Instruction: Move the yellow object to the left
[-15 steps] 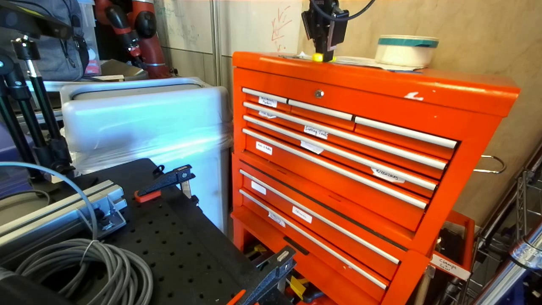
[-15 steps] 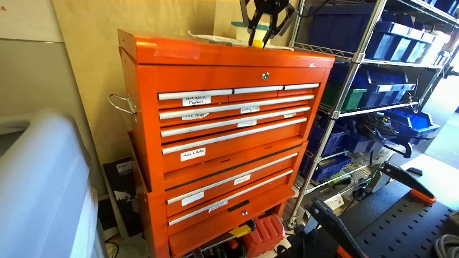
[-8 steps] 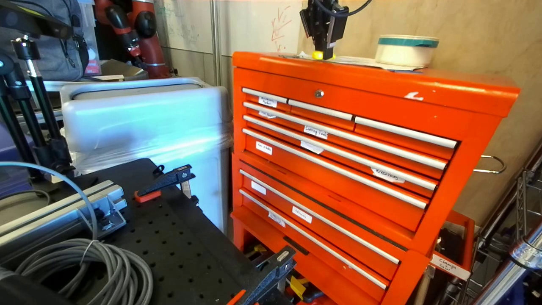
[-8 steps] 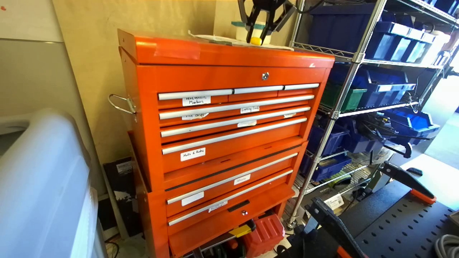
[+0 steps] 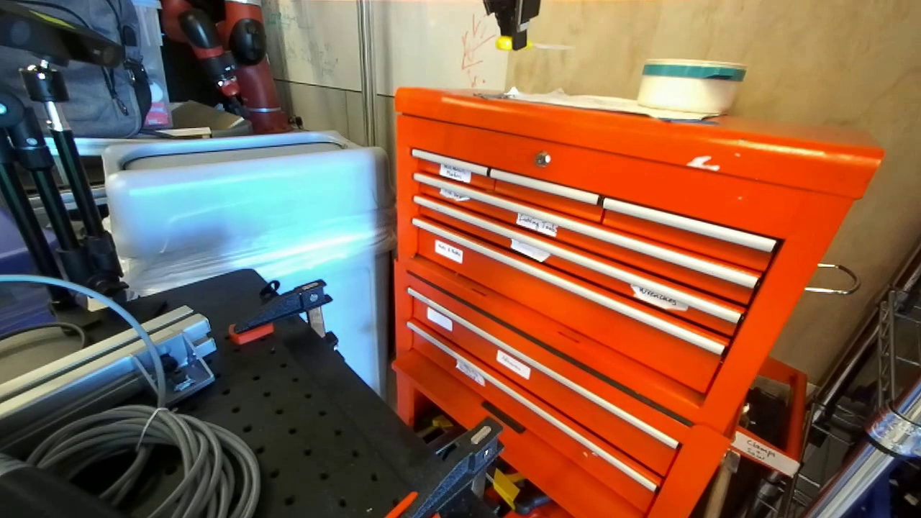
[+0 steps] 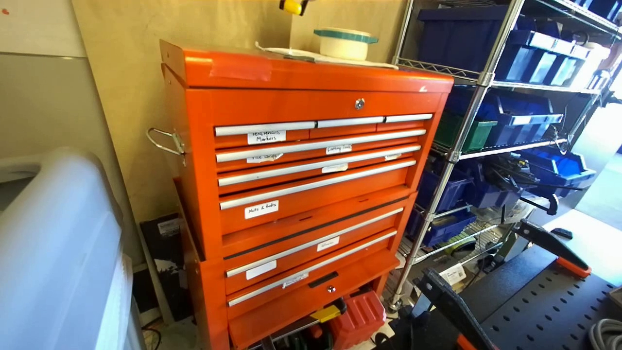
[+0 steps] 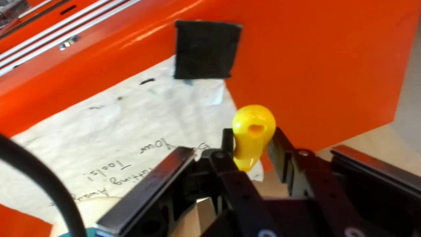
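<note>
Pinching a yellow object btwn its two black fingers, the gripper hangs up in the air over an orange-red tool chest. The yellow object is shiny, fat & round at one end, skinnier at the other, w/ a small orange spot near the fat end. In both exterior views it's well up off the chest's top. On the chest lies a wrinkly white paper w/ handwritten words, incl. "Your" & "Tools!" A black square lies across one corner of it. A black cord bends thru the wrist view. A round whitish tub w/ a teal band sits upright on the paper in both exterior views. The chest has lots of drawers w/ long silver handles & white labels; the "Nuts & Bolts" label is easy to read in an exterior view. Just beside the chest there's a metal rack w/ blue bins. In an exterior view, a black table w/ small holes has a coil of gray cable on it & a black clamp at its edge. Farther back: a big pale box & a dark red robot arm.
</note>
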`<state>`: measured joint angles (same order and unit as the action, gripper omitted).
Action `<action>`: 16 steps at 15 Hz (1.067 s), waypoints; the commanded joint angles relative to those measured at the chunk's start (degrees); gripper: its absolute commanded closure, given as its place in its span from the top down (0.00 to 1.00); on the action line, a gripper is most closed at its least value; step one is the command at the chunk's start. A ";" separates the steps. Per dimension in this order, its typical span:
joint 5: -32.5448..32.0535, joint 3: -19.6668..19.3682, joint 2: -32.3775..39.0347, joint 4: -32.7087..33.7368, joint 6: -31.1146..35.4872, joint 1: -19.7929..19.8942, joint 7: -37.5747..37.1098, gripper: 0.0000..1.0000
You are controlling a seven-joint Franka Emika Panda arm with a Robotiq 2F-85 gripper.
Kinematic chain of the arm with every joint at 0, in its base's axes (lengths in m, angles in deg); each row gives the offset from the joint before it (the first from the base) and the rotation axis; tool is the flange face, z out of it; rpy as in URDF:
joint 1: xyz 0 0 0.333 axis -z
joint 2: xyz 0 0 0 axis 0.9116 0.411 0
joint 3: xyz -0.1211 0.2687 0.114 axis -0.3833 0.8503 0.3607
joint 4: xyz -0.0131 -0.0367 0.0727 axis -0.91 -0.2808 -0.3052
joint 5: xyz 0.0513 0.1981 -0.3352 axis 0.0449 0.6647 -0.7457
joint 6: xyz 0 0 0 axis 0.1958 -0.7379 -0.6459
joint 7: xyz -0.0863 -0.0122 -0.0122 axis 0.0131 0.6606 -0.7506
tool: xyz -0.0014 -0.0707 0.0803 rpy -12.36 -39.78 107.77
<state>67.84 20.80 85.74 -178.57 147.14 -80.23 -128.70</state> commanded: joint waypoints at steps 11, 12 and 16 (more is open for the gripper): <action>0.25 3.34 5.60 2.60 0.49 -7.32 -3.32 0.08; 0.01 3.13 6.16 2.45 0.57 -7.52 -3.50 0.08; 0.29 3.03 6.82 2.34 0.64 -7.62 -2.92 0.58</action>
<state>68.43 24.72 92.44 -176.31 147.42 -86.87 -131.06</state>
